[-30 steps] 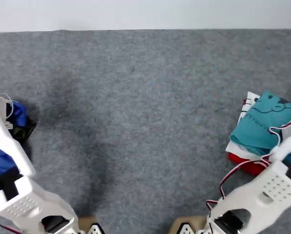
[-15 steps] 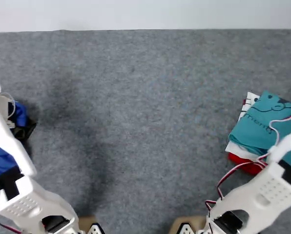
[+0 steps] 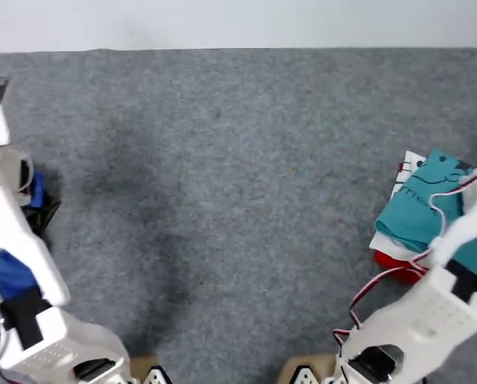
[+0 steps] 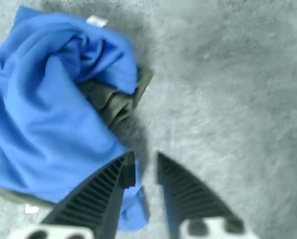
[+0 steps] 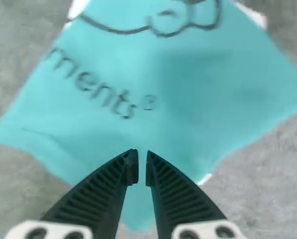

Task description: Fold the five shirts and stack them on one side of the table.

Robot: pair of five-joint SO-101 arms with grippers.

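- Blue knit cotton, a crumpled shirt (image 4: 49, 114) heaped at the left edge of the grey felt-covered table (image 3: 238, 160). It lies on top of a bunched olive-green shirt (image 4: 113, 102), and the two touch.
- Left gripper (image 4: 146, 167) hangs just above the near hem of the blue shirt. Its black ribbed fingers are parted by a narrow gap with nothing between them. One finger overlaps the cloth in the wrist view; contact cannot be told.
- Handling, as judged: light, limp and without stiffness. It will sag and drag its folds when lifted, and may pull the olive shirt along where they overlap.
- Best hold is probably a single layer at a hem or a shoulder seam. A pinch into the middle of the heap would likely take several layers at once.
- The felt looks grippy, so sliding cloth may bunch; lifting clear seems safer.
- Folded teal printed shirt (image 5: 178, 74) tops a stack on the right side of the table, over a white shirt (image 3: 382, 240) and a red shirt (image 3: 398, 268).
- Right gripper (image 5: 138, 162) sits over the teal shirt's near part. Its fingers are all but closed, with a bare slit between them and no cloth held.
- Three shirts look stacked; the blue and the olive remain unfolded.
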